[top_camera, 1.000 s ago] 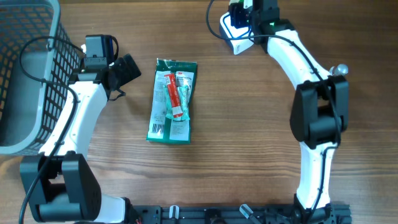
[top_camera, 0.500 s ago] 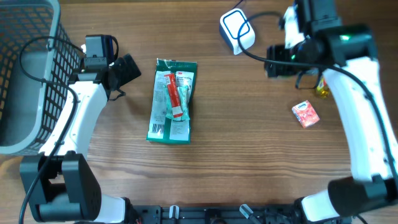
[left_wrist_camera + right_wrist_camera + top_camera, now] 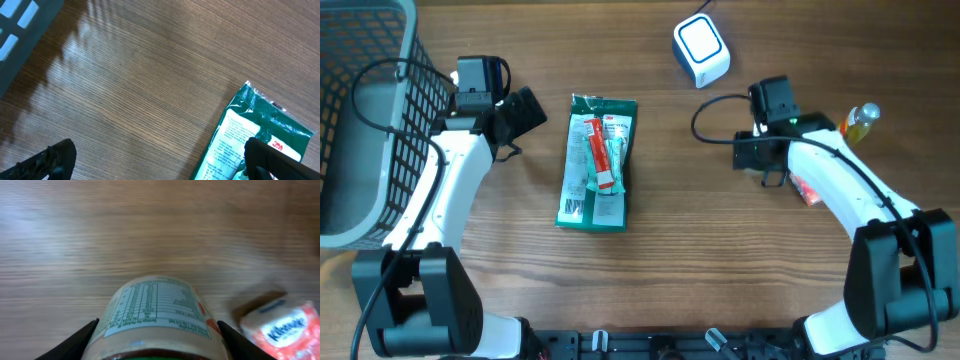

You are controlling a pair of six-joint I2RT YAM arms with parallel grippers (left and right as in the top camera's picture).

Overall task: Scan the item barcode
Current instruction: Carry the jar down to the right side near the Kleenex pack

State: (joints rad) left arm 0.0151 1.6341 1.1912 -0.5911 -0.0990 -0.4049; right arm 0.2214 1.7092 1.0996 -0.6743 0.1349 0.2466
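You are pinching a round labelled container [image 3: 157, 302] in your right gripper [image 3: 157, 342], right of centre in the overhead view; the scanner [image 3: 701, 48] is lying up-left of it, nearest this arm. Your left gripper [image 3: 160, 160] is hanging spread wide, empty, beside the green packet [image 3: 597, 160]

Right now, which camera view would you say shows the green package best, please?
The overhead view: the green package lies whole and uncovered there. The left wrist view catches only one end of it; the right wrist view misses it.
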